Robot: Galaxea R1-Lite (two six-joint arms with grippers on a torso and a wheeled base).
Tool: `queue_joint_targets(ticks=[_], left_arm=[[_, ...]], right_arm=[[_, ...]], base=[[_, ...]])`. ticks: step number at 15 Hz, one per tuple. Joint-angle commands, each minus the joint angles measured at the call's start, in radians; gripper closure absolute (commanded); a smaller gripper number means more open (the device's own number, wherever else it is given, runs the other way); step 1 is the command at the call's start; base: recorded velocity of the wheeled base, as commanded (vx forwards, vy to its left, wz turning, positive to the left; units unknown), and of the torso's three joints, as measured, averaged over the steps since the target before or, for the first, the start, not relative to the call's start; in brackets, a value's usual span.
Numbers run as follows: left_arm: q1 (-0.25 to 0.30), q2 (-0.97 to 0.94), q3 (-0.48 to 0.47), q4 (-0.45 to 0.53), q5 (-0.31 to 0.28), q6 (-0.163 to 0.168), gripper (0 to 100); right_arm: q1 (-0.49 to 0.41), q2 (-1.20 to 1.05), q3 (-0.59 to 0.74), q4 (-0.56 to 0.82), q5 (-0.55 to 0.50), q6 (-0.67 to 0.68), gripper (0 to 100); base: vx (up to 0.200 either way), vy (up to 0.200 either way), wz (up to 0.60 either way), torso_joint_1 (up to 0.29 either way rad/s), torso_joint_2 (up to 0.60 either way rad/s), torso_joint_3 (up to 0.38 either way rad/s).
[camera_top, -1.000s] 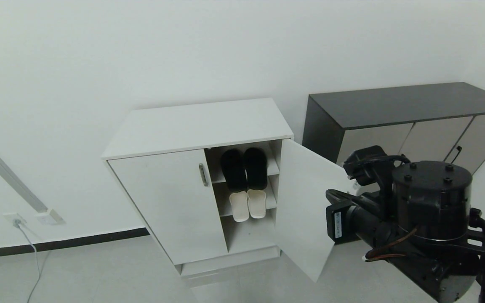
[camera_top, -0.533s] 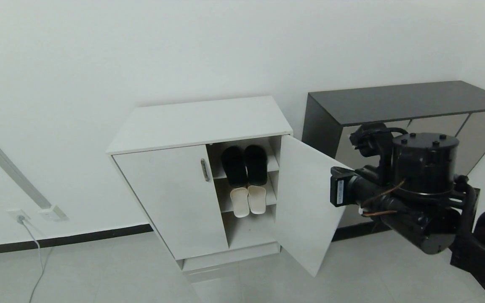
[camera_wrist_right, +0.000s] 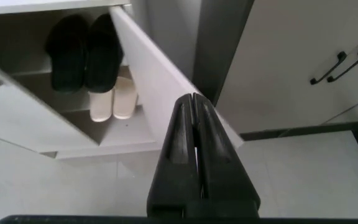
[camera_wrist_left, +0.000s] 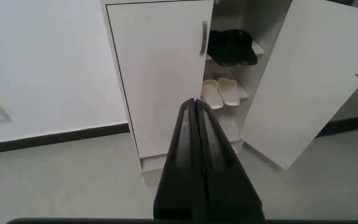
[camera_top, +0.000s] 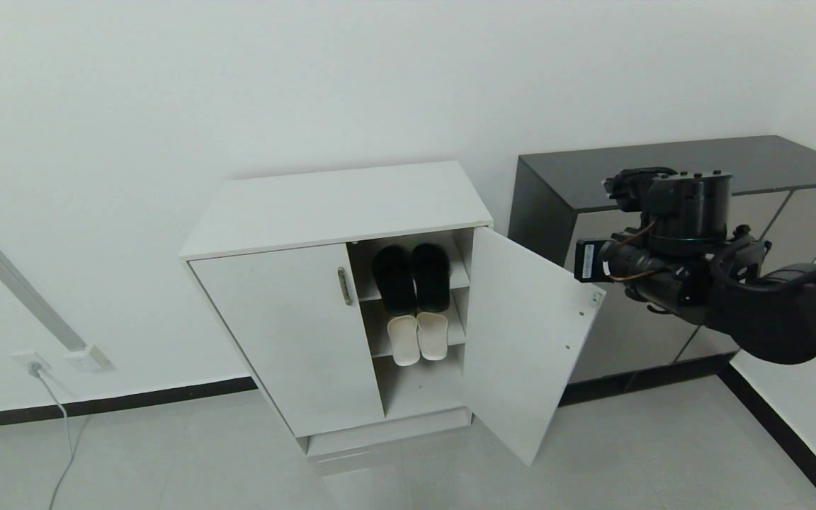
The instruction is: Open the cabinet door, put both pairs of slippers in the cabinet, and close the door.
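The white cabinet [camera_top: 337,205] stands against the wall, and its right door [camera_top: 521,340] is swung wide open. Its left door [camera_top: 287,340] is shut, with a small handle [camera_top: 342,285] near its inner edge. Both pairs of slippers are inside already. The black slippers [camera_top: 411,280] lie side by side on the top shelf. The white slippers [camera_top: 418,340] lie side by side on the middle shelf, just under the black pair, with their ends at the shelf's front edge. So the opening looks done and the putting away looks done. Only the closing is left. The right gripper [camera_wrist_right: 194,102] has its two fingers pressed together and holds nothing. It is up by the top outer corner of the open door, on the door's outside face, but it is hard to tell if it touches the door. From there, a push on that face would likely swing the door back to the cabinet. The left gripper [camera_wrist_left: 194,106] is also pressed closed with nothing in it, and it points at the cabinet from well back. A dark sideboard [camera_top: 663,170] stands just beside the cabinet, behind the open door.
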Motion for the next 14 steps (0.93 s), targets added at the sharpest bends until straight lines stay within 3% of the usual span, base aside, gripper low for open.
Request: queue_joint_targets(ticks=[1, 8, 14], left_arm=[[0.0, 0.001, 0.0, 0.0, 0.001, -0.001, 100], [0.0, 0.001, 0.0, 0.0, 0.0, 0.001, 100], [0.0, 0.001, 0.0, 0.0, 0.0, 0.001, 100]], right_arm=[[-0.032, 0.06, -0.049, 0.003, 0.008, 0.001, 100], [-0.121, 0.209, -0.152, 0.012, 0.067, 0.003, 100], [-0.135, 0.281, -0.181, 0.004, 0.087, 0.024, 100]], base=[[0.0, 0.0, 0.0, 0.0, 0.0, 0.0], [0.0, 0.0, 0.0, 0.0, 0.0, 0.0], [0.0, 0.0, 0.0, 0.0, 0.0, 0.0]])
